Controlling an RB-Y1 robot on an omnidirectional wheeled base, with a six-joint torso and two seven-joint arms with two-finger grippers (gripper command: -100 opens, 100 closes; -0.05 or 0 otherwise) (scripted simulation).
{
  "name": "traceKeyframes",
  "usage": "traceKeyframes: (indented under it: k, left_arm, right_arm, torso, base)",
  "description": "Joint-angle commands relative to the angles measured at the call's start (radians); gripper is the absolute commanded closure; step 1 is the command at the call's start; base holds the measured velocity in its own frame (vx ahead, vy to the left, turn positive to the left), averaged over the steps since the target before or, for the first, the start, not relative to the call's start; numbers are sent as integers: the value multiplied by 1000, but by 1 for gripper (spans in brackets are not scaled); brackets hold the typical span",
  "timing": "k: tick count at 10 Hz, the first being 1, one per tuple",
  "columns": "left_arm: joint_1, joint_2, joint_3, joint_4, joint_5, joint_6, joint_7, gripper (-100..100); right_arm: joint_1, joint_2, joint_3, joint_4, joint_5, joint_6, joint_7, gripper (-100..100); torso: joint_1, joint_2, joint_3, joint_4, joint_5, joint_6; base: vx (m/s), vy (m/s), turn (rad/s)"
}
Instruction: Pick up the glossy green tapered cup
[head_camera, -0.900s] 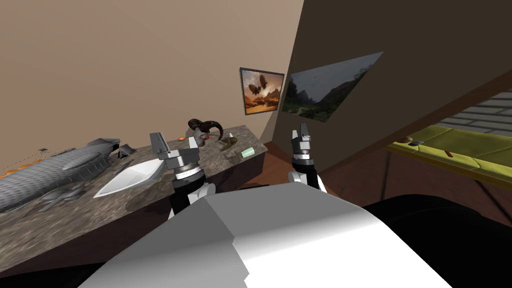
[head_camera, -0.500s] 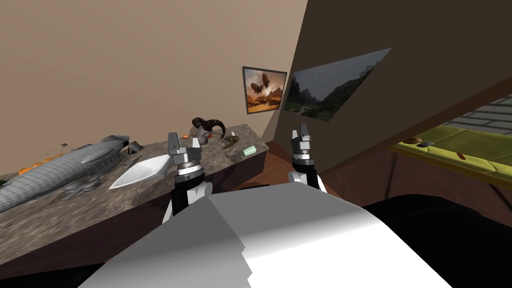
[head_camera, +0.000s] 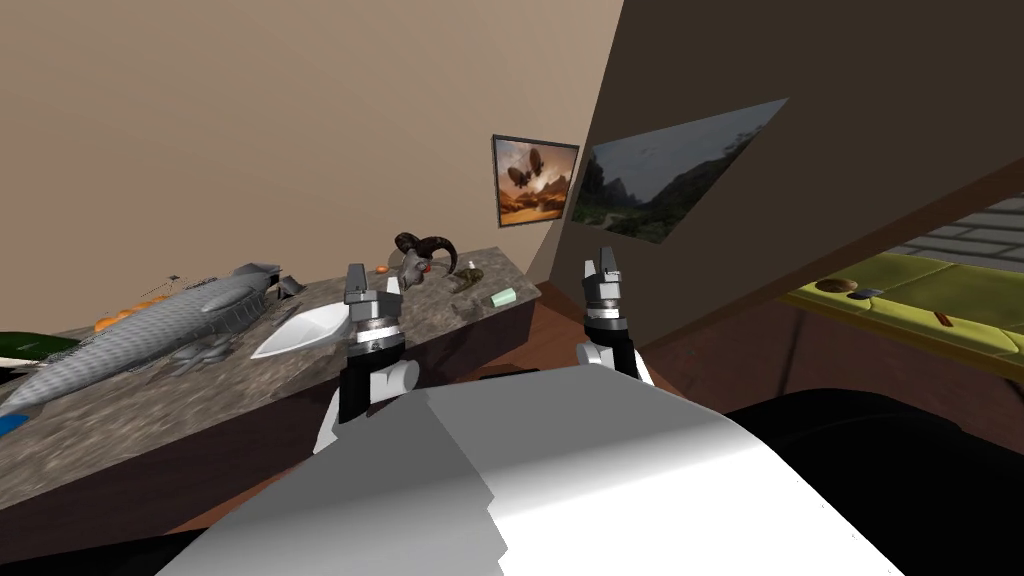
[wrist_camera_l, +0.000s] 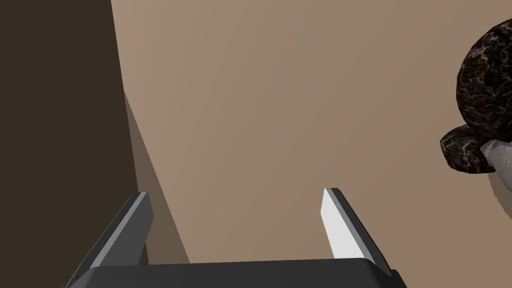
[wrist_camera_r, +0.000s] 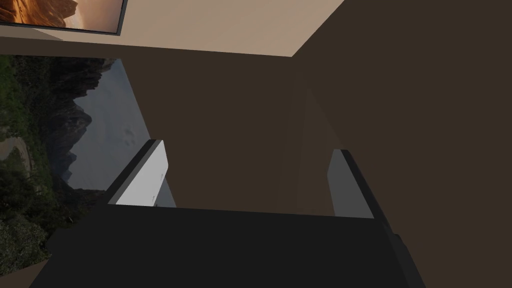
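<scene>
Head view: the left gripper (head_camera: 372, 282) is hovering over the near edge of the stone-patterned surface (head_camera: 120, 430). Its fingers are parted with nothing in them and pointing up toward the far wall, which I judge a carrying pose rather than a reach. The cup (head_camera: 502, 297), drawn pale green, is lying on its side near the far right end of the surface, well apart from that gripper and to its right. The right gripper (head_camera: 599, 265) is hanging raised beyond the surface's right end, over the floor (head_camera: 545, 320), apparently parked. A horned skull (head_camera: 420, 255) is sitting just beyond the left gripper. A small olive lump (head_camera: 460, 283) is lying between the skull and the cup, near enough to be knocked by a low sweep from the left. A white boat-shaped bowl (head_camera: 300, 330) is lying just left of the left gripper, and a long grey scaled animal figure (head_camera: 150, 325) is stretching further left. I judge both to be out of the way.

Left wrist view: the fingers (wrist_camera_l: 340, 225) are standing wide, released. They are facing a tan wall (wrist_camera_l: 275, 100), with the skull's dark horn (wrist_camera_l: 482, 95) looming at one side. The hand is aiming past the cup, so it probably needs turning down and rightward.

Right wrist view: that gripper's blades are likewise spread, gripping nothing.
</scene>
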Motion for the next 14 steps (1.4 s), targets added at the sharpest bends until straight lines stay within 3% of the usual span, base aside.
traceKeyframes:
  k: [1,2,3,4,5,6,7,8,9,10,11,12,13,14]
  left_arm:
    - [-30,11,32,26,4,50,3,-100]
    - [-30,11,32,26,4,68,3,-100]
    - [-57,19,63,48,10,108,7,-100]
    - [-57,19,63,48,10,123,7,-100]
    - [-85,24,96,71,16,159,11,-100]
    - [-85,24,96,71,16,181,11,-100]
    - [-115,27,130,95,23,223,15,-100]
    - [-115,27,130,95,23,242,15,-100]
    - [-146,28,166,120,30,281,19,-100]
    - [-146,28,166,120,30,304,19,-100]
    - [-178,28,201,146,36,337,24,-100]
    - [-178,28,201,146,36,365,24,-100]
    - [-212,27,237,173,42,394,29,-100]
    - [-212,27,237,173,42,420,29,-100]
  right_arm:
    - [0,0,0,0,0,0,0,0]
    - [0,0,0,0,0,0,0,0]
    - [0,0,0,0,0,0,0,0]
    - [0,0,0,0,0,0,0,0]
    - [0,0,0,0,0,0,0,0]
    - [0,0,0,0,0,0,0,0]
    - [0,0,0,0,0,0,0,0]
    - [0,0,0,0,0,0,0,0]
    - [0,0,0,0,0,0,0,0]
    - [0,0,0,0,0,0,0,0]
    - [0,0,0,0,0,0,0,0]
    - [0,0,0,0,0,0,0,0]
    - [0,0,0,0,0,0,0,0]
    - [0,0,0,0,0,0,0,0]
  torso:
    - [0,0,0,0,0,0]
    - [0,1,0,0,0,0]
    - [0,0,0,0,0,0]
    - [0,1,0,0,0,0]
    - [0,0,0,0,0,0]
    - [0,1,1,0,0,0]
    - [-1,1,1,0,0,0]
    - [-1,2,1,0,0,0]
    - [0,2,1,0,0,0]
    - [-1,1,1,0,0,0]
    - [-1,1,1,0,0,0]
    - [0,2,1,0,0,0]
    - [-1,1,1,0,0,0]
    - [0,1,1,0,0,0]
  base:
    - [-78,28,76]
    - [-64,22,43]
    - [-78,22,79]
    - [-66,17,46]
    - [-80,18,102]
    - [-75,11,36]
    - [-106,19,75]
    - [-85,22,44]
    - [-83,10,113]
    - [-72,11,44]
    - [-93,33,87]
    - [-76,22,42]
    - [-74,28,94]
    - [-64,17,41]
